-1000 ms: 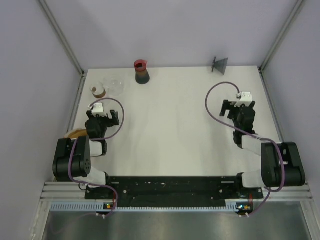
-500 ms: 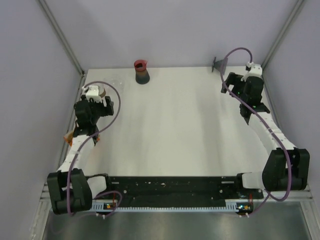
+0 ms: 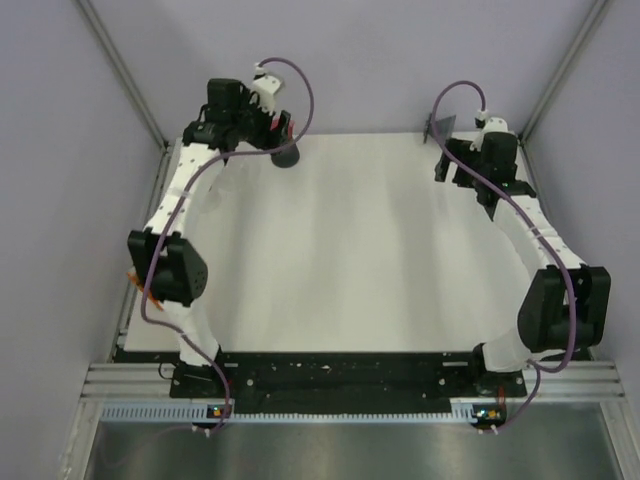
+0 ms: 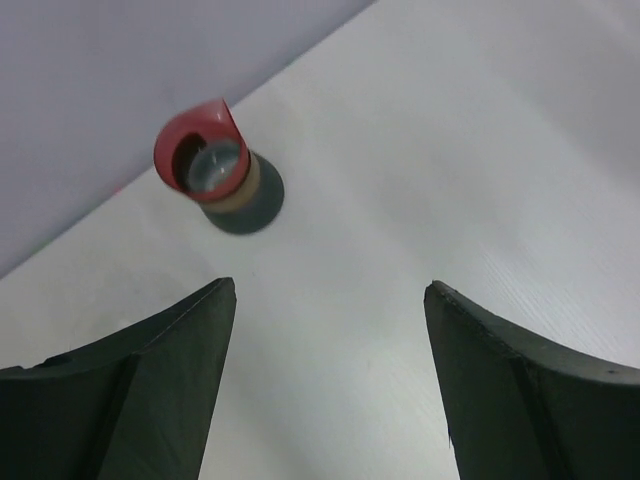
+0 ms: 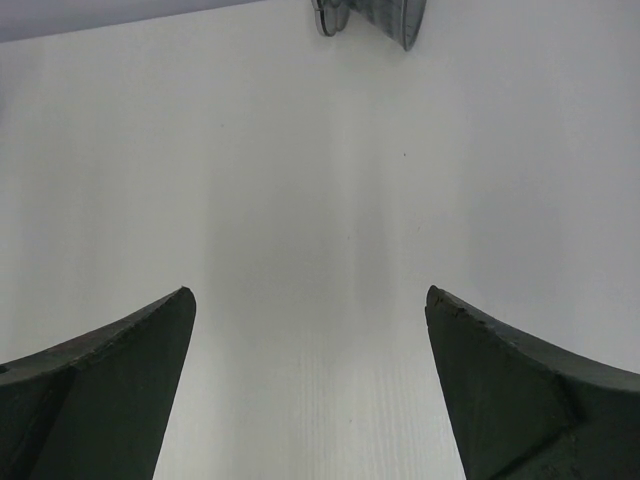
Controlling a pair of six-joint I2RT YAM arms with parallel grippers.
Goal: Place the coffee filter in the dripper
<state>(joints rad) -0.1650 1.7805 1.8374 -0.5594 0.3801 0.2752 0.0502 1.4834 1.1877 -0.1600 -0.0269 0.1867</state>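
Though partly out of view, dripper [image 5: 372, 18] beyond right end effector [image 5: 308, 300]

red-topped dark pot [image 4: 215, 175], grey dripper [image 5: 372, 16], white table [image 3: 350, 260]

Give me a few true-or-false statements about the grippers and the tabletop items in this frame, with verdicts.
1. The left gripper is open and empty. True.
2. The right gripper is shut on the dripper. False: it is open, and the dripper lies ahead of it, untouched.
3. The red-rimmed vessel stands near the far edge of the table. True.
4. The left gripper is touching the red-rimmed vessel. False: the vessel stands ahead of it, apart.
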